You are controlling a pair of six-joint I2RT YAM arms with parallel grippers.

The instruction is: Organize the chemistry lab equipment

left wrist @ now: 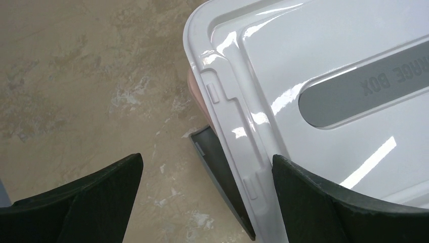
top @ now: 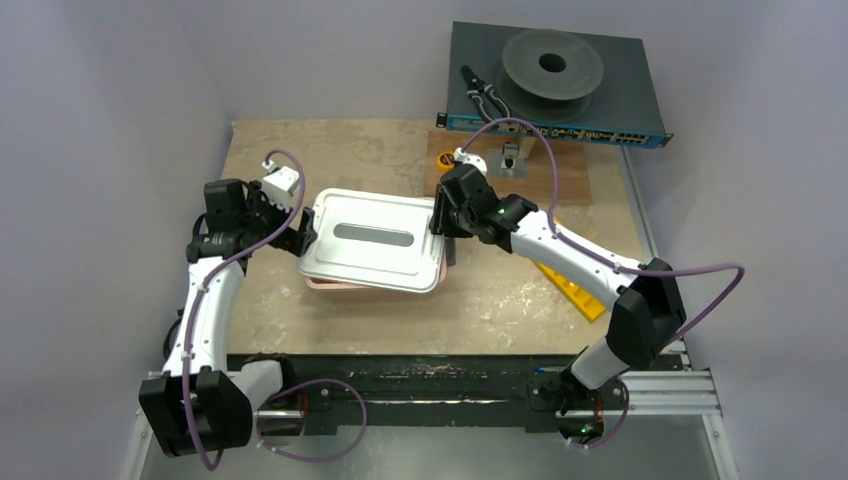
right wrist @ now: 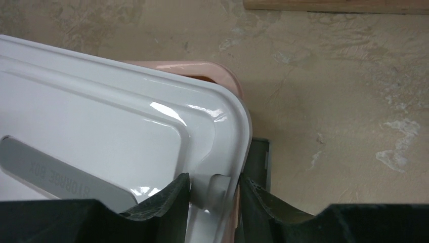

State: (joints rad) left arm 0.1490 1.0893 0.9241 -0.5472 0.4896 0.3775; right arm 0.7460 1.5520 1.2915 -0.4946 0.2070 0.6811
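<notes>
Lid (right wrist: 101, 116) work: right gripper (right wrist: 215, 195) pinches the white rim; left gripper (left wrist: 206, 158) is spread wide, the opposite rim between its fingers. Advice: grip both ends, move level. Yellow rack (top: 582, 297) lies behind right gripper, under its arm.

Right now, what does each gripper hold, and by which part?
Right gripper pinches the white lid by its right rim; left gripper is open, holding nothing.

right fingers (right wrist: 164, 205) pinch white lid (right wrist: 101, 131) at its rim | pink box (right wrist: 222, 73) corner showing past lid | grey latch (right wrist: 259, 162) beside
</notes>
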